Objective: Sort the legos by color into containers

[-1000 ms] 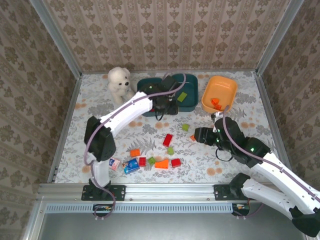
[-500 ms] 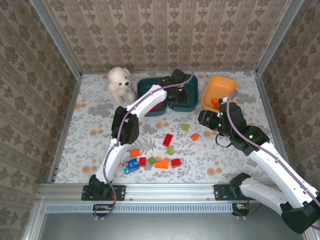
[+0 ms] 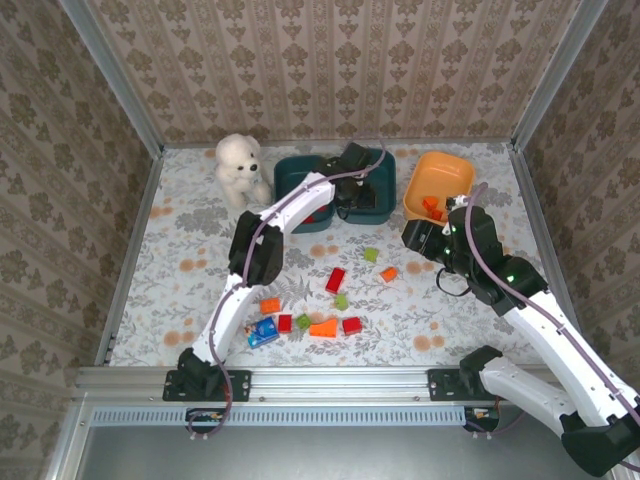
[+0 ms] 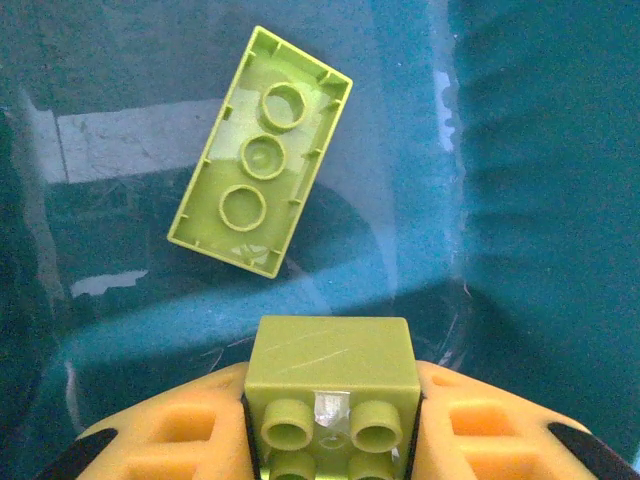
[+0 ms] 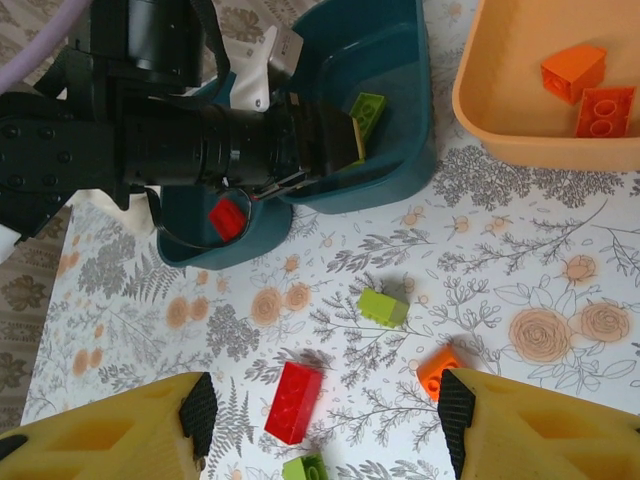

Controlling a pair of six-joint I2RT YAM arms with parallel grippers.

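My left gripper [image 4: 333,432] is shut on a light green lego [image 4: 333,372] and hangs inside the right teal container [image 3: 385,190]. Another green lego [image 4: 262,150] lies studs-down on that tub's floor. The left teal container [image 5: 215,250] has a red lego [image 5: 227,217] in it. Two orange legos [image 5: 590,90] lie in the orange container [image 3: 440,175]. My right gripper [image 5: 327,420] is open above the table, over a red lego [image 5: 293,401], a green lego [image 5: 384,307] and an orange lego [image 5: 436,368].
More legos lie near the front: orange [image 3: 270,305], red [image 3: 285,323], green [image 3: 303,321], orange [image 3: 323,327], red [image 3: 351,325]. A blue toy piece [image 3: 263,332] lies to their left. A white teddy bear [image 3: 238,168] sits left of the tubs.
My left arm has reached farther back and right, carrying the green lego over the right teal tub. My right gripper has drawn back toward the orange tub, still open.
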